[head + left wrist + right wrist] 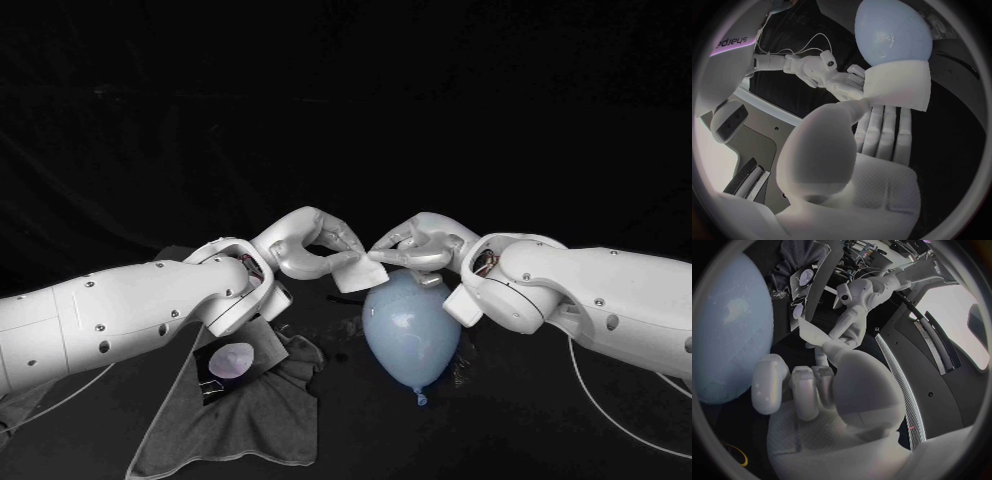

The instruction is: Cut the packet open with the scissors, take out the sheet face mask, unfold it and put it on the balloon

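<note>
Together, the left hand [309, 246] and right hand [420, 243] pinch one mask [353, 272] just above the one balloon [413, 338]; one packet [231, 362] lies near it.

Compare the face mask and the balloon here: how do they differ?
The face mask is a flat, white, folded sheet; the balloon is round and pale blue. The face mask hangs pinched between the left robot hand and right robot hand; the balloon lies on the table beneath. Folded, the face mask looks smaller than the balloon.
</note>
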Motion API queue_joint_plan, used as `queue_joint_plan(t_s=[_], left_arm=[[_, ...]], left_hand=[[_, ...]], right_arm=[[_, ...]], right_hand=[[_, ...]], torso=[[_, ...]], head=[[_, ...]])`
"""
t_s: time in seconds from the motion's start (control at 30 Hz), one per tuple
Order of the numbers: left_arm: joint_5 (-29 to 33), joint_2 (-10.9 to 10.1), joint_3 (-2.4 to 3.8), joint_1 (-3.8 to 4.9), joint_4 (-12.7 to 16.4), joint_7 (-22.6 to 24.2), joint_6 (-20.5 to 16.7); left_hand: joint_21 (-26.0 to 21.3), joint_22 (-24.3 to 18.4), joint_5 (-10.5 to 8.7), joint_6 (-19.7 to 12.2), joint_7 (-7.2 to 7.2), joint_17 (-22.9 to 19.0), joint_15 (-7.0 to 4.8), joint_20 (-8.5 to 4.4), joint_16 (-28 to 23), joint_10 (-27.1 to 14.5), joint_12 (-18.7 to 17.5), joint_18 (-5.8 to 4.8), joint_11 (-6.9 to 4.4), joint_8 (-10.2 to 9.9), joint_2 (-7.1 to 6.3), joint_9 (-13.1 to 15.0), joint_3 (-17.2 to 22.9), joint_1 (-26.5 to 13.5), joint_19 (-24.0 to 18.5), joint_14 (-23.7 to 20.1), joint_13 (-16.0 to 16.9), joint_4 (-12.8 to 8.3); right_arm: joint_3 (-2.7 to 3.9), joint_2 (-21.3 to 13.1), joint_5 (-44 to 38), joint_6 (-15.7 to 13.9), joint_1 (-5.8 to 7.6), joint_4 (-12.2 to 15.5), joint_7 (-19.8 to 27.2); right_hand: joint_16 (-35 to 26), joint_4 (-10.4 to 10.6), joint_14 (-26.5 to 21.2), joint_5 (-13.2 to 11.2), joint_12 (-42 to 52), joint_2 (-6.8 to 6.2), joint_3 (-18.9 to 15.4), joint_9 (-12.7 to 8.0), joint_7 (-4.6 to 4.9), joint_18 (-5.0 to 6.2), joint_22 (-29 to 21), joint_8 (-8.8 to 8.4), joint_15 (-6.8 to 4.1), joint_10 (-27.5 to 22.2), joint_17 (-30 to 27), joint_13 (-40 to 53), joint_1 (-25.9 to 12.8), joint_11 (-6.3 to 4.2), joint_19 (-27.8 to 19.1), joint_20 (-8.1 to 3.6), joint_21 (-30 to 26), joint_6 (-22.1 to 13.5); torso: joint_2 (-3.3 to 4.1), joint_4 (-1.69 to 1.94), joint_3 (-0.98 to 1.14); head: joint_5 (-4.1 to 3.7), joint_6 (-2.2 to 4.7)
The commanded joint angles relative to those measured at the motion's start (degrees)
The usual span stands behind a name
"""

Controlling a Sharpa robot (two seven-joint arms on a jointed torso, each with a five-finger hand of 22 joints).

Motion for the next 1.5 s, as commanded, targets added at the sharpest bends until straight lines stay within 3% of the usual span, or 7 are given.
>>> queue_joint_plan(t_s=[0.03, 0.97, 1.37, 1.5], left_arm=[[-0.04, 0.1, 0.09, 0.07, 0.21, 0.75, -0.18], [-0.77, -0.43, 0.29, 0.06, 1.22, 4.17, -1.92], [-0.78, -1.03, 2.65, 0.21, 1.78, 4.52, -2.36], [-0.78, -1.22, 3.14, 0.54, 1.8, 4.51, -2.33]], left_hand=[[0.39, 0.09, 0.15, 0.31, 0.09, 0.05, -0.02, 0.04, 0.39, 0.49, -0.31, 0.12, 0.04, 0.14, 0.62, 2.34, 0.39, -0.05, 0.09, 0.21, 0.03, 0.05], [0.55, 0.16, 0.16, 0.13, -0.17, 0.08, 0.09, 0.12, 0.35, 0.31, -0.55, -0.1, 0.21, 0.17, 0.49, 2.71, 1.31, -0.42, -0.22, -0.1, 0.0, -0.51], [0.56, 0.17, 0.16, 0.09, -0.17, 0.08, 0.13, 0.15, 0.33, 0.24, -0.61, -0.18, 0.24, 0.17, 0.48, 2.79, 1.47, -0.57, -0.31, -0.18, -0.01, -0.55], [0.56, 0.17, 0.16, 0.09, -0.18, 0.08, 0.14, 0.15, 0.32, 0.23, -0.63, -0.21, 0.26, 0.18, 0.49, 2.83, 1.53, -0.63, -0.35, -0.2, -0.01, -0.55]], right_arm=[[0.01, 0.01, -0.45, -0.79, -0.05, 0.03, 0.75], [0.01, 0.05, -0.97, -1.89, -0.11, -0.71, -2.76], [0.01, 0.53, -4.13, -5.82, -0.11, -1.42, -8.01], [0.01, 0.69, -4.6, -6.39, -0.11, -1.72, -8.92]], right_hand=[[0.2, -0.36, 6.89, 0.18, 0.49, 0.22, 0.83, 0.54, -0.12, 0.24, 10.14, 0.62, -1.35, 6.24, 15.05, 14.67, 0.88, -1.0, 0.36, -0.28, 0.34, 0.46], [0.2, -1.78, 6.89, 0.18, 0.82, -0.49, 3.41, 1.61, -0.45, 0.23, 10.34, 2.16, -1.65, 6.41, 15.05, 14.87, -0.19, -1.33, 0.44, -0.6, 0.37, 0.64], [0.2, -2.43, 6.89, 0.18, 0.84, -0.85, 4.42, 1.93, -0.51, 0.25, 10.36, 2.6, -1.73, 6.43, 15.05, 14.88, -0.6, -1.39, 0.41, -0.69, 0.21, 0.53], [0.2, -2.52, 6.89, 0.18, 0.86, -0.9, 4.55, 1.97, -0.52, 0.24, 10.38, 2.66, -1.74, 6.44, 15.05, 14.89, -0.67, -1.4, 0.44, -0.7, 0.27, 0.52]], torso=[[-0.01, -0.01, -0.01], [-0.01, 0.0, -0.03], [-0.11, 0.02, 0.01], [-0.05, -0.03, 0.0]], head=[[0.01, -0.03], [-0.22, 0.45], [-0.21, 0.97], [-0.11, 1.21]])
